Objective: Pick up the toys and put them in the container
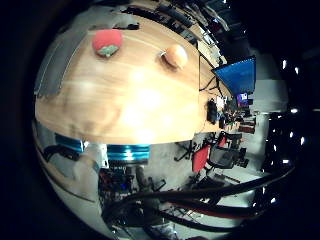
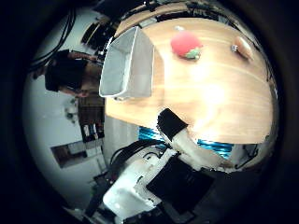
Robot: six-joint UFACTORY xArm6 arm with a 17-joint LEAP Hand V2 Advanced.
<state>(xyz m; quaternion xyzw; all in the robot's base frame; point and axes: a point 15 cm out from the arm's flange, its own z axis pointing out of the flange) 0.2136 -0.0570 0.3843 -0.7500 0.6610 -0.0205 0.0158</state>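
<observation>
A red toy [image 2: 187, 43] with a green bit lies on the wooden table [image 2: 220, 98], a short way from a grey rectangular container [image 2: 129, 63] that stands at the table's edge. A smaller orange toy [image 2: 243, 47] lies further along the table, away from the container. The little finger side view shows the red toy [image 1: 107, 42] and the orange toy [image 1: 175, 56] on the table too. My hand [image 2: 182, 140] is well above the table's near edge, away from both toys, with a white and black finger stretched out straight.
The container looks empty inside. The table edge [image 1: 90, 128] runs below the hand, with floor, a red chair [image 1: 201, 158] and other chairs beyond it. A blue screen [image 1: 237, 75] stands past the table's far side.
</observation>
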